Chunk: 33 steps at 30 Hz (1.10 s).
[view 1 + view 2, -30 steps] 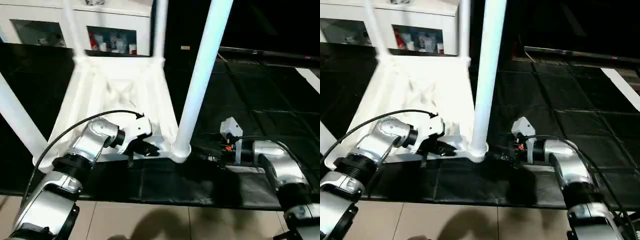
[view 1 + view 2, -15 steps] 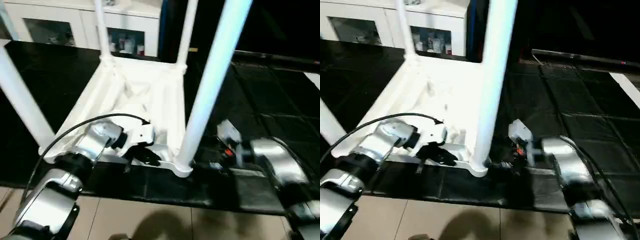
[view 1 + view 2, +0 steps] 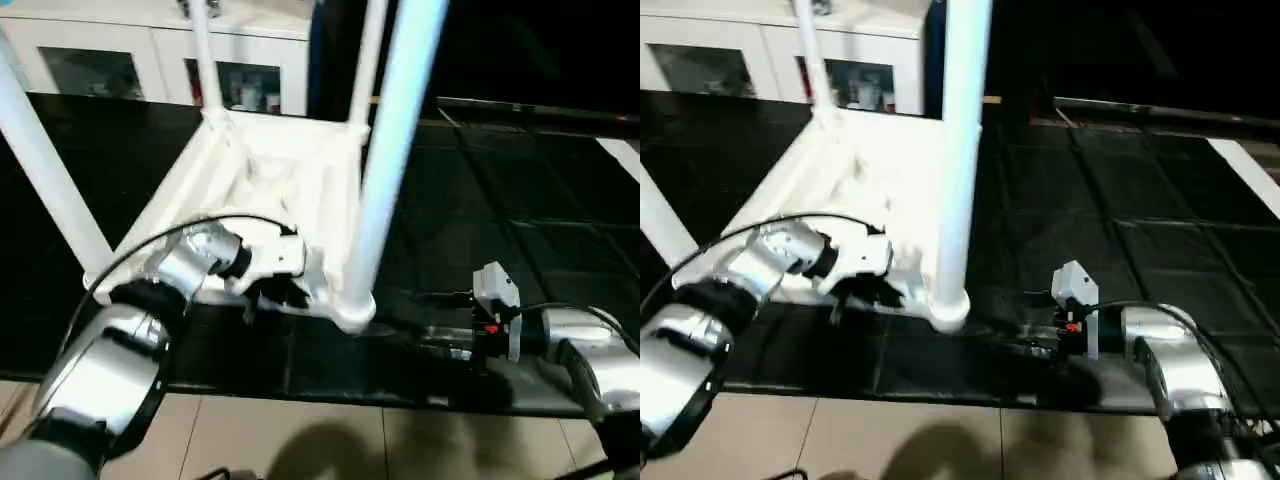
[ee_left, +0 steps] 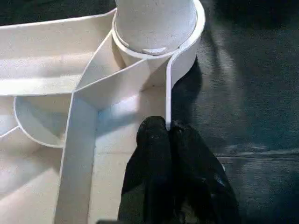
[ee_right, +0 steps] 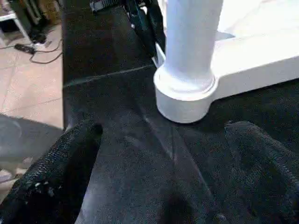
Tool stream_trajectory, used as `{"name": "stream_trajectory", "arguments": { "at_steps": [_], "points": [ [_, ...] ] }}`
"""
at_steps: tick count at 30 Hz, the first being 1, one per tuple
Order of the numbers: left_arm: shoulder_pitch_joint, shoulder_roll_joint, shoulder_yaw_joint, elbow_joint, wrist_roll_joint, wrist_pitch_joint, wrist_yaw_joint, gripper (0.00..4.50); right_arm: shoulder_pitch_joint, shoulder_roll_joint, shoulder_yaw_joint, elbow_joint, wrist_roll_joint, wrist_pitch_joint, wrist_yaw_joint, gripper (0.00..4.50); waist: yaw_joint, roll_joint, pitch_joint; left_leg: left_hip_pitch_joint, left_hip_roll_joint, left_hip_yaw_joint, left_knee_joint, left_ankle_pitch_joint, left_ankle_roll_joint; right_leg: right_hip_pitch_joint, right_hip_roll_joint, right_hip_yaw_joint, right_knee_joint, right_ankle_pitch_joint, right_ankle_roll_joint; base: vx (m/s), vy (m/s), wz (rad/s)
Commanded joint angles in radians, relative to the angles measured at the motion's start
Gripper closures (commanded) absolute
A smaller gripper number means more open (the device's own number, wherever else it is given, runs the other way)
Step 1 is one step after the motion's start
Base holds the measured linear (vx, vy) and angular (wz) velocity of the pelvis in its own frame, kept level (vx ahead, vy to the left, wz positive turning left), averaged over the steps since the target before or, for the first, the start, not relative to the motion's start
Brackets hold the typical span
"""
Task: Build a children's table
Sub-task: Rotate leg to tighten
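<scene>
The children's table lies upside down on the black mat, its white ribbed top (image 3: 270,170) facing up and its legs standing upright. The near right leg (image 3: 385,150) sits in its rounded corner socket (image 5: 184,100). My left gripper (image 4: 168,128) is shut on the thin near rim (image 4: 169,84) of the top, just beside that socket; it also shows from above as the left gripper (image 3: 285,295). My right gripper (image 5: 163,128) is open, low over the mat to the right of the socket, a short gap from it, with nothing between its fingers (image 5: 70,149).
A near left leg (image 3: 50,170) and two far legs (image 3: 200,50) also rise from the top. A white cabinet (image 3: 150,50) with glass doors stands behind. The mat (image 3: 500,200) stretches to the right; tiled floor (image 3: 300,430) lies at its near edge.
The head views have shifted. My right gripper has drawn back a little from the near right leg's socket, still open. My left gripper stays shut on the rim.
</scene>
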Motion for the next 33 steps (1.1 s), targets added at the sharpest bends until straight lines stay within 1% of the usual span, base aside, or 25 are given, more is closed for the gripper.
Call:
{"name": "stream_trajectory", "arguments": {
  "at_steps": [1, 2, 4, 5, 7, 8, 9, 10, 12, 14, 15, 16, 17, 18, 19, 20, 21, 22, 25, 26, 27, 28, 30, 31, 33],
  "points": [
    [-0.043, 0.005, 0.019, 0.003, 0.009, -0.021, 0.045, 4.50, 0.007, 0.003, -0.001, -0.038, 0.009, 0.018, -0.016, 0.02, 0.004, 0.001, -0.067, 0.008, 0.056, -0.034, -0.065, -0.196, 0.055, 0.050, -0.111, 0.060, -0.089, -0.393, -0.073, 0.000, 0.000, 0.00],
    [-0.049, 0.008, 0.028, 0.014, 0.008, -0.033, 0.055, 4.50, 0.012, 0.024, 0.012, -0.062, 0.012, 0.035, -0.028, 0.02, 0.002, -0.006, -0.068, 0.008, 0.057, -0.033, -0.064, -0.189, 0.060, 0.048, -0.111, 0.061, -0.085, -0.369, -0.081, 0.000, 0.000, 0.00],
    [-0.049, 0.009, 0.033, 0.017, 0.006, -0.043, 0.055, 4.50, 0.012, 0.032, 0.015, -0.067, 0.016, 0.044, -0.035, 0.02, 0.002, -0.003, -0.071, 0.007, 0.060, -0.033, -0.063, -0.168, 0.066, 0.048, -0.114, 0.064, -0.076, -0.317, -0.102, 0.000, 0.000, 0.00],
    [-0.047, 0.011, 0.038, 0.012, -0.001, -0.041, 0.047, 4.50, 0.011, 0.037, 0.014, -0.066, 0.017, 0.043, -0.041, 0.02, 0.002, -0.007, -0.076, 0.004, 0.063, -0.032, -0.060, -0.127, 0.074, 0.051, -0.113, 0.067, -0.061, -0.223, -0.132, 0.000, 0.000, 0.00],
    [-0.039, 0.016, 0.066, -0.006, -0.042, -0.027, -0.008, 4.50, 0.008, 0.073, -0.006, -0.062, 0.027, -0.003, -0.079, 0.02, 0.005, -0.005, -0.079, 0.001, 0.063, -0.029, -0.057, -0.089, 0.084, 0.050, -0.116, 0.069, -0.048, -0.140, -0.158, 0.000, 0.000, 0.00],
    [-0.033, 0.020, 0.075, -0.018, -0.057, -0.025, -0.029, 4.50, 0.010, 0.080, -0.010, -0.070, 0.036, 0.008, -0.088, 0.02, 0.006, -0.011, -0.085, -0.005, 0.062, -0.030, -0.053, -0.053, 0.092, 0.055, -0.117, 0.069, -0.035, -0.083, -0.168, 0.000, 0.000, 0.00],
    [-0.031, 0.022, 0.080, -0.020, -0.065, -0.030, -0.042, 4.23, 0.015, 0.083, -0.011, -0.082, 0.046, 0.025, -0.096, 0.01, 0.008, -0.008, -0.088, -0.008, 0.063, -0.030, -0.047, -0.011, 0.111, 0.050, -0.114, 0.070, -0.023, -0.002, -0.184, 0.000, 0.000, 0.00],
    [-0.020, 0.029, 0.097, -0.046, -0.090, -0.024, -0.064, 4.07, 0.026, 0.092, -0.018, -0.103, 0.058, 0.033, -0.113, 0.00, 0.008, -0.012, -0.088, -0.009, 0.065, -0.029, -0.045, 0.002, 0.122, 0.047, -0.113, 0.070, -0.019, 0.028, -0.190, 0.000, 0.000, 0.00],
    [0.010, 0.045, 0.136, -0.122, -0.157, 0.014, -0.104, 3.96, 0.053, 0.106, -0.027, -0.154, 0.063, 0.042, -0.160, 0.00, 0.015, -0.009, -0.084, -0.012, 0.066, -0.027, -0.041, 0.006, 0.136, 0.041, -0.118, 0.073, -0.013, 0.066, -0.202, 0.000, 0.000, 0.00],
    [0.066, 0.066, 0.182, -0.251, -0.238, 0.090, -0.122, 3.93, 0.086, 0.126, -0.042, -0.214, 0.068, 0.051, -0.205, 0.00, 0.019, -0.009, -0.076, -0.008, 0.072, -0.026, -0.049, -0.060, 0.096, 0.039, -0.124, 0.074, -0.016, -0.017, -0.207, 0.000, 0.000, 0.00],
    [0.097, 0.072, 0.204, -0.315, -0.275, 0.139, -0.118, 3.85, 0.097, 0.134, -0.046, -0.235, 0.074, 0.055, -0.216, 0.00, 0.015, -0.012, -0.068, -0.010, 0.062, -0.021, -0.051, -0.107, 0.083, 0.036, -0.117, 0.072, -0.036, -0.117, -0.180, 0.000, 0.000, 0.00],
    [0.131, 0.074, 0.231, -0.384, -0.310, 0.184, -0.097, 3.68, 0.109, 0.142, -0.052, -0.258, 0.082, 0.061, -0.228, 0.00, 0.016, -0.011, -0.068, -0.007, 0.070, -0.025, -0.054, -0.127, 0.058, 0.042, -0.126, 0.075, -0.031, -0.156, -0.177, 0.000, 0.000, 0.00],
    [0.170, 0.075, 0.258, -0.457, -0.346, 0.229, -0.071, 3.59, 0.121, 0.151, -0.059, -0.280, 0.090, 0.071, -0.243, 0.00, 0.014, -0.011, -0.061, -0.008, 0.069, -0.025, -0.057, -0.146, 0.052, 0.038, -0.126, 0.076, -0.042, -0.210, -0.166, 0.000, 0.000, 0.00],
    [0.225, 0.073, 0.287, -0.549, -0.388, 0.289, -0.037, 3.59, 0.135, 0.160, -0.065, -0.302, 0.081, 0.064, -0.269, 0.00, 0.009, -0.008, -0.052, 0.000, 0.062, -0.024, -0.059, -0.192, 0.037, 0.030, -0.121, 0.074, -0.062, -0.334, -0.134, 0.000, 0.000, 0.00],
    [0.276, 0.068, 0.312, -0.624, -0.412, 0.329, 0.011, 3.55, 0.148, 0.166, -0.068, -0.324, 0.078, 0.066, -0.286, 0.00, 0.007, -0.006, -0.054, 0.001, 0.068, -0.029, -0.061, -0.210, 0.020, 0.034, -0.126, 0.076, -0.060, -0.371, -0.124, 0.000, 0.000, 0.00],
    [0.336, 0.051, 0.344, -0.703, -0.428, 0.369, 0.074, 3.55, 0.163, 0.176, -0.073, -0.351, 0.080, 0.080, -0.315, 0.00, -0.005, -0.009, -0.045, 0.007, 0.066, -0.030, -0.067, -0.249, 0.009, 0.026, -0.120, 0.075, -0.077, -0.454, -0.103, 0.000, 0.000, 0.00],
    [0.412, 0.021, 0.382, -0.798, -0.444, 0.412, 0.157, 3.41, 0.180, 0.187, -0.081, -0.381, 0.086, 0.106, -0.352, 0.00, -0.009, -0.017, -0.044, 0.012, 0.064, -0.029, -0.066, -0.267, 0.004, 0.025, -0.116, 0.072, -0.082, -0.500, -0.087, 0.000, 0.000, 0.00],
    [0.441, 0.006, 0.394, -0.833, -0.450, 0.427, 0.189, 3.41, 0.185, 0.192, -0.084, -0.388, 0.087, 0.111, -0.364, 0.00, -0.011, -0.016, -0.044, 0.014, 0.055, -0.030, -0.064, -0.274, 0.008, 0.026, -0.117, 0.069, -0.096, -0.572, -0.051, 0.000, 0.000, 0.00],
    [0.557, -0.068, 0.447, -0.957, -0.440, 0.468, 0.341, 3.18, 0.208, 0.206, -0.080, -0.410, 0.086, 0.112, -0.395, 0.00, -0.020, -0.016, -0.044, 0.021, 0.057, -0.034, -0.064, -0.294, 0.003, 0.023, -0.112, 0.062, -0.108, -0.609, -0.010, 0.000, 0.000, 0.00],
    [0.616, -0.110, 0.475, -1.010, -0.417, 0.472, 0.416, 3.12, 0.217, 0.220, -0.080, -0.412, 0.082, 0.102, -0.416, 0.00, -0.029, -0.020, -0.037, 0.013, 0.061, -0.041, -0.068, -0.305, 0.003, 0.030, -0.117, 0.054, -0.114, -0.603, -0.014, 0.000, 0.000, 0.00],
    [0.687, -0.147, 0.499, -1.075, -0.397, 0.480, 0.483, 2.90, 0.228, 0.237, -0.079, -0.418, 0.071, 0.110, -0.454, 0.00, -0.036, -0.029, -0.035, 0.018, 0.059, -0.037, -0.070, -0.321, 0.007, 0.026, -0.111, 0.051, -0.123, -0.630, -0.002, 0.000, 0.000, 0.00],
    [0.732, -0.167, 0.512, -1.114, -0.386, 0.485, 0.520, 2.90, 0.237, 0.248, -0.078, -0.422, 0.063, 0.116, -0.480, 0.00, -0.040, -0.025, -0.036, 0.025, 0.059, -0.041, -0.070, -0.339, 0.005, 0.024, -0.115, 0.050, -0.128, -0.643, 0.003, 0.000, 0.000, 0.00],
    [0.828, -0.208, 0.549, -1.208, -0.381, 0.491, 0.598, 2.71, 0.253, 0.264, -0.061, -0.437, 0.064, 0.108, -0.491, 0.00, -0.053, -0.028, -0.037, 0.015, 0.059, -0.047, -0.075, -0.345, 0.007, 0.032, -0.112, 0.047, -0.128, -0.632, 0.016, 0.000, 0.000, 0.00],
    [0.885, -0.218, 0.564, -1.261, -0.389, 0.487, 0.625, 2.59, 0.261, 0.266, -0.045, -0.444, 0.066, 0.099, -0.479, 0.00, -0.056, -0.046, -0.040, 0.006, 0.061, -0.049, -0.077, -0.336, 0.012, 0.038, -0.114, 0.049, -0.122, -0.605, 0.023, 0.000, 0.000, 0.00],
    [0.980, -0.185, 0.564, -1.353, -0.434, 0.515, 0.607, 2.36, 0.263, 0.259, -0.018, -0.451, 0.083, 0.102, -0.436, 0.00, -0.063, -0.039, -0.037, 0.005, 0.067, -0.054, -0.082, -0.357, 0.008, 0.035, -0.116, 0.053, -0.120, -0.590, 0.013, 0.000, 0.000, 0.00]
  ]
}}
